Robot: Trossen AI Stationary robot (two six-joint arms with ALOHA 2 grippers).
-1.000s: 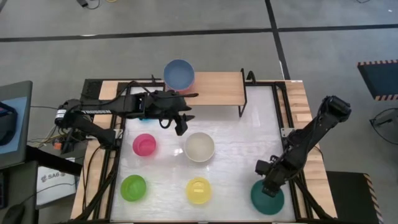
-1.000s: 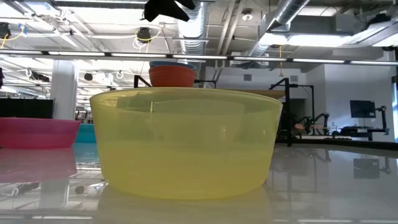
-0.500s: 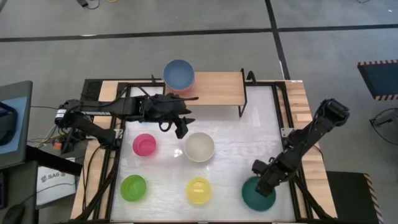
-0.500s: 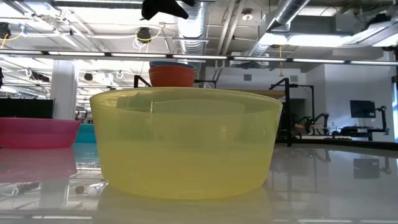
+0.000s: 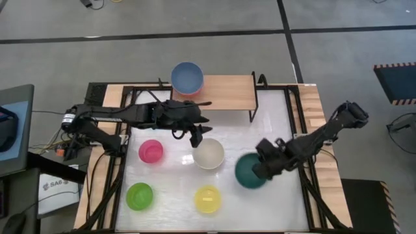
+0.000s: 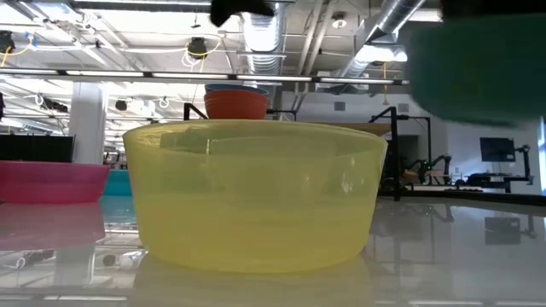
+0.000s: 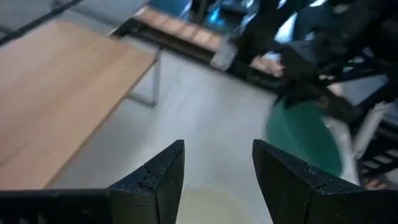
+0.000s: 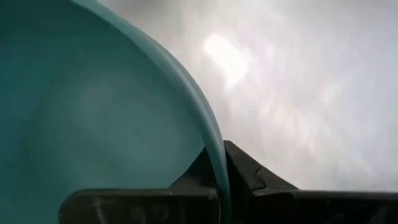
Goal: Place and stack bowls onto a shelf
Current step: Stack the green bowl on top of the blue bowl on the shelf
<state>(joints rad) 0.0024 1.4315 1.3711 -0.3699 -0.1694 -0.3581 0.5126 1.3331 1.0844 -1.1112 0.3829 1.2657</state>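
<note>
My right gripper (image 5: 261, 171) is shut on the teal bowl (image 5: 249, 171), which hangs over the table's middle right; in the low view this bowl (image 6: 478, 68) is a blur at the top right. My left gripper (image 5: 197, 135) stands open above the far edge of the white bowl (image 5: 208, 155), touching nothing. A blue bowl (image 5: 187, 77) sits nested in a red bowl (image 6: 236, 105) on the left end of the wooden shelf (image 5: 227, 93). The magenta bowl (image 5: 151, 151), lime bowl (image 5: 139, 195) and yellow bowl (image 5: 207, 199) rest on their bases on the table. My right gripper pinches the teal bowl's rim (image 8: 213, 144) on the bowl's right side, one finger (image 8: 198, 173) inside the bowl and the other (image 8: 249, 175) outside. The fingers slant down from above and from the table's right. The bowl is lifted clear of the table.
The shelf's right two thirds (image 7: 56, 93) are bare wood. Black frame rails (image 5: 305, 195) run along the table's left and right sides. White tabletop (image 5: 273, 130) lies open between the shelf and the teal bowl.
My right gripper has shut on the teal bowl's rim at the near right corner, then risen and swung toward the table's middle and far side. The bowl came along, lifted clear of the table. My left gripper has drifted a little to the right over the white bowl.
</note>
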